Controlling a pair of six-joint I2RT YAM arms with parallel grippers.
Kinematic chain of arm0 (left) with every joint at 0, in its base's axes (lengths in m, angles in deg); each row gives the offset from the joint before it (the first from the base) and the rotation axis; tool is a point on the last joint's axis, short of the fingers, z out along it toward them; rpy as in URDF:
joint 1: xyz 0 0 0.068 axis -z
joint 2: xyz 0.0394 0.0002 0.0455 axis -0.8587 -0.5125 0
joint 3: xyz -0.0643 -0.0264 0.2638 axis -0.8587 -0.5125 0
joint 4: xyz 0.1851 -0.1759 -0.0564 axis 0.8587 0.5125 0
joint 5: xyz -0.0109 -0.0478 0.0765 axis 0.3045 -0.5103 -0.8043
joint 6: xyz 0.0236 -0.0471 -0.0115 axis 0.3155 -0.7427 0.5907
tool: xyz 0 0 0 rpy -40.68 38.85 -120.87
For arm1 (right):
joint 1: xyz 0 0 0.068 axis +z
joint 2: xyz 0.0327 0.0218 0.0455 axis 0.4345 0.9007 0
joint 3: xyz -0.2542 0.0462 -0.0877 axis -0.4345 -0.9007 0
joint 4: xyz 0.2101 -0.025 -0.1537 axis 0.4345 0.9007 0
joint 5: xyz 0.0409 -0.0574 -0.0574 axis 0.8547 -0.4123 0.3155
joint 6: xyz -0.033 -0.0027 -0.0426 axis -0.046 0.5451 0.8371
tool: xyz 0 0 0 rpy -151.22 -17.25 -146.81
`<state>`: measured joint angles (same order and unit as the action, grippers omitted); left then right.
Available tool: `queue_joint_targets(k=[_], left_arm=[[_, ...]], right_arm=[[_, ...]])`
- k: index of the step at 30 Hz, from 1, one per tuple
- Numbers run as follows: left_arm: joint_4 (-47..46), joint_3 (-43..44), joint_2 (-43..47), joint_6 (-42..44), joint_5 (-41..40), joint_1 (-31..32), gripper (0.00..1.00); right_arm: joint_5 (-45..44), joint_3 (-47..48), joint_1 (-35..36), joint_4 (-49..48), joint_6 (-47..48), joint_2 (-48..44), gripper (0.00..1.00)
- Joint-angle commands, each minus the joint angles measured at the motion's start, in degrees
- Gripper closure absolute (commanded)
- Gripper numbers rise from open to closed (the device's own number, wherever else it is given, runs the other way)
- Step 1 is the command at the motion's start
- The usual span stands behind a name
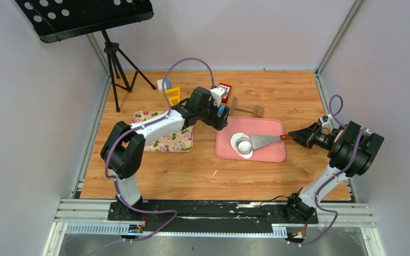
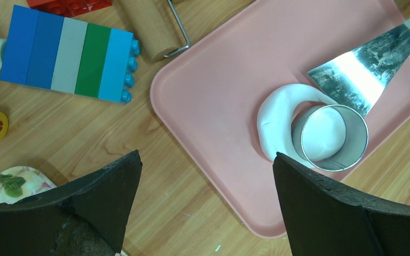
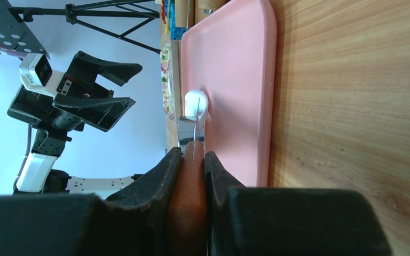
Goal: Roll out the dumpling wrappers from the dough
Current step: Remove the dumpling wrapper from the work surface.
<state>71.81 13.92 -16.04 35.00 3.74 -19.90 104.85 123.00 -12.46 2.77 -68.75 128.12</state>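
In the middle of the frame, on the pink plastic tray (image 1: 269, 154), the soft white dough crescent (image 2: 274, 118) and round white wrapper disc (image 2: 323, 140) inside the small metal ring (image 2: 359, 140) lie at the tip of the flat steel scraper (image 1: 266, 141), whose long axis runs leftward from the right tool (image 1: 293, 136) clenched on its brown handle, while the left tool (image 1: 220, 115) hangs wide open just up-left.

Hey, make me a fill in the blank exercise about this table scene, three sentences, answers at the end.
1. The right hand grips the metal scraper by its ______.
2. The metal ring stands in the dough on the ______ tray.
3. The left hand hovers with its jaws ______.
Missing words: handle; pink; open.
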Motion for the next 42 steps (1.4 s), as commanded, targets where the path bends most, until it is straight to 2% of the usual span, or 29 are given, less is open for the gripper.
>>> queue_joint_targets(k=[1,20,38,42], left_arm=[[-1.69,-0.20,2.83,0.71,-0.02,0.20,0.00],[-0.97,0.39,3.27,1.68,-0.62,0.22,0.00],[-1.27,-0.03,4.39,1.85,-0.66,0.20,0.00],[-1.14,-0.10,4.50,2.01,-0.70,0.20,0.00]], right_arm=[[4.22,0.68,-0.37,0.19,1.06,0.00,1.00],[7.07,2.51,-0.37,4.17,3.83,0.02,1.00],[2.85,3.52,-3.29,6.30,6.22,-6.34,1.00],[-2.57,4.09,-3.60,6.29,5.90,-9.05,1.00]])
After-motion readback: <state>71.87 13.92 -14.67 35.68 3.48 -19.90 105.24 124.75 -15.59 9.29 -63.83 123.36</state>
